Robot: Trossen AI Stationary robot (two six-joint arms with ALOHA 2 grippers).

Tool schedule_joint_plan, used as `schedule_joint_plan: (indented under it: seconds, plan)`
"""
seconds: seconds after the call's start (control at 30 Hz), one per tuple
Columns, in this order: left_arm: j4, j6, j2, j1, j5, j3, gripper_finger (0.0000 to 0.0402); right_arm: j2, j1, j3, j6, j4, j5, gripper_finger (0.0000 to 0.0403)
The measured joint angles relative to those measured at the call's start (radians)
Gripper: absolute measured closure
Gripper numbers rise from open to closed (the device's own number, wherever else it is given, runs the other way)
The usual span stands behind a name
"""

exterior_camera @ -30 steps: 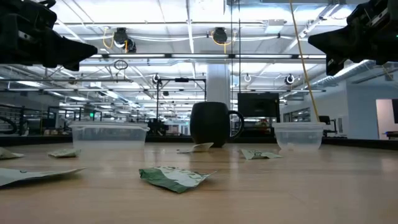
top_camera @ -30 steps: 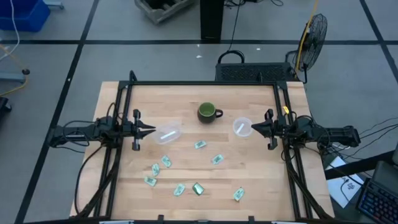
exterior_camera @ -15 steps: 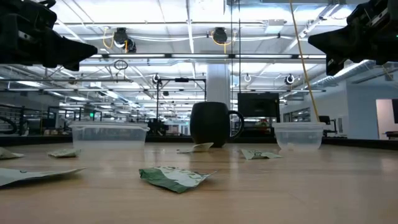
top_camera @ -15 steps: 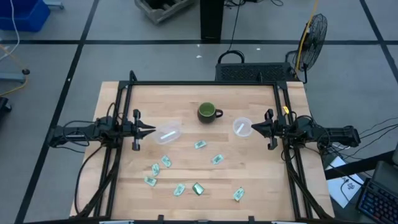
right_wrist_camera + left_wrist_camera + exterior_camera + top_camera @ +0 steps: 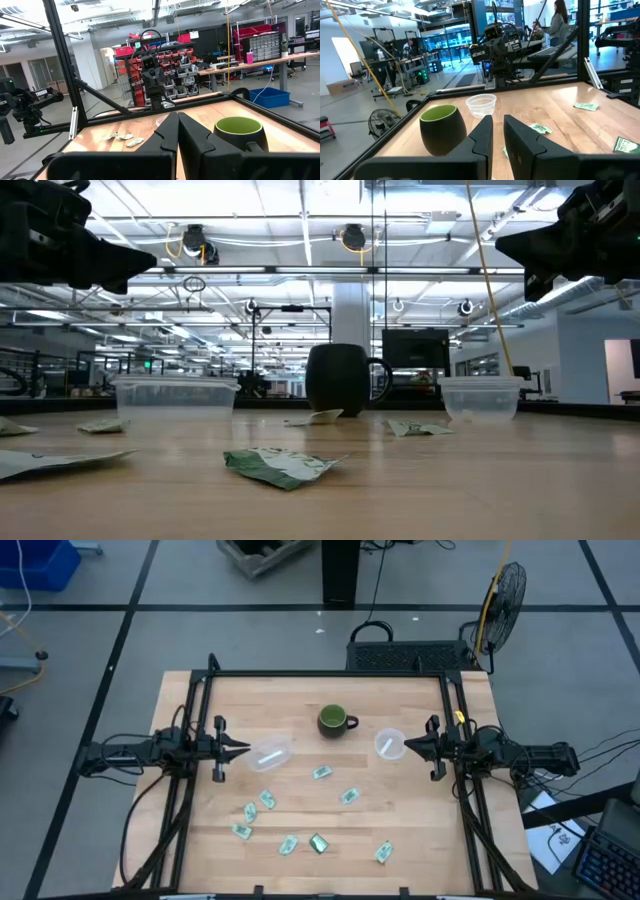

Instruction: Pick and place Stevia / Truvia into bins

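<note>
Grey floor (image 5: pixel 250 630) crossed by dark lines; black fan (image 5: pixel 505 590) at far right; blue bin (image 5: pixel 35 562) at far left; ceiling strip lights (image 5: pixel 300 200) overhead.

Robotics lab, open industrial hall, ceiling strip lights (image 5: pixel 300 270), workbenches, red parts bins (image 5: pixel 187 70), pedestal fan (image 5: pixel 505 590)

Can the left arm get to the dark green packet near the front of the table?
Probably yes. The left hand hovers above the table beside a clear bin, holding nothing. The dark green packet lies flat in the open, with nothing on top, only pale packets nearby. It would need a long reach.
</note>
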Motion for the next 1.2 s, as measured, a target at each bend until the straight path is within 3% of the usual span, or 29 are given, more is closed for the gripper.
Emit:
schedule_joint_plan:
  seconds: [0.47,0.77,1.2]
  plan:
    - [0.000,0.000,0.000,0.000,0.000,0.000,0.0350,0.000,0.000,0.000,-0.001,0.000,0.000,0.0403]
    - [0.000,0.000,0.000,0.000,0.000,0.000,0.0350,0.000,0.000,0.000,-0.165,0.000,0.000,0.0403]
    - [0.000,0.000,0.000,0.000,0.000,0.000,0.0350,0.000,0.000,0.000,0.037,0.142,0.000,0.0403]
